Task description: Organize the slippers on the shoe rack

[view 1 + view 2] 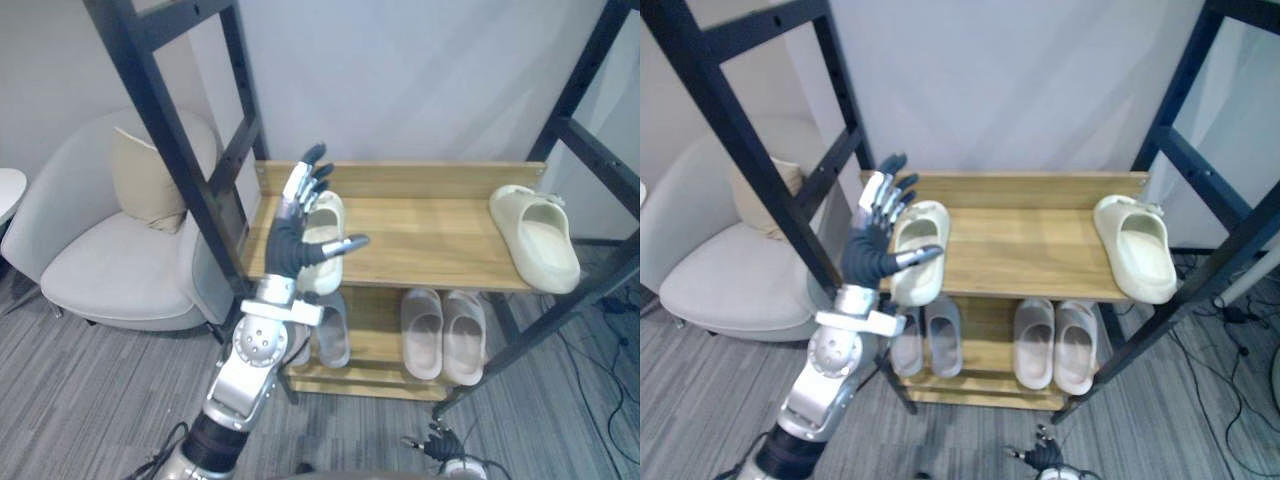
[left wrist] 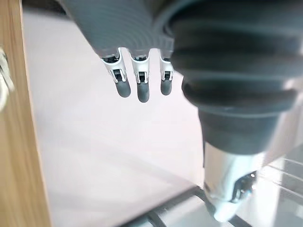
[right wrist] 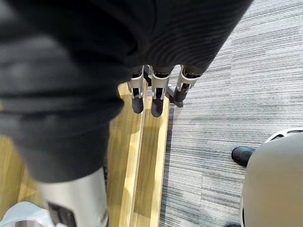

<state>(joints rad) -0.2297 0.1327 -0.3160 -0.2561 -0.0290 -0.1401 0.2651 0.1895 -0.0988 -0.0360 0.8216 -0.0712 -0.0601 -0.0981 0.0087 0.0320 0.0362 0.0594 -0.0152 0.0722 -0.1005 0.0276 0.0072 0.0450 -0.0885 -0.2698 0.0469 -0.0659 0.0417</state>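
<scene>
A cream slipper (image 1: 328,215) lies at the left end of the wooden rack's top shelf (image 1: 430,240), its heel over the front edge. Its mate (image 1: 535,235) lies at the right end, also overhanging. My left hand (image 1: 290,245) is raised just in front of the left slipper, open, fingers (image 2: 137,82) straight and thumb (image 2: 227,189) spread, holding nothing. On the lower shelf sit a pale pair (image 1: 443,335) and a grey pair (image 1: 330,335). My right hand (image 1: 1040,455) hangs low near the floor by the rack's base (image 3: 142,156), fingers (image 3: 156,94) relaxed and empty.
A black metal frame stands round the rack, with a slanted post (image 1: 170,130) at the left and another (image 1: 580,110) at the right. A light armchair (image 1: 110,260) with a beige cushion (image 1: 145,180) stands left of the rack. Grey carpet (image 3: 236,94) covers the floor.
</scene>
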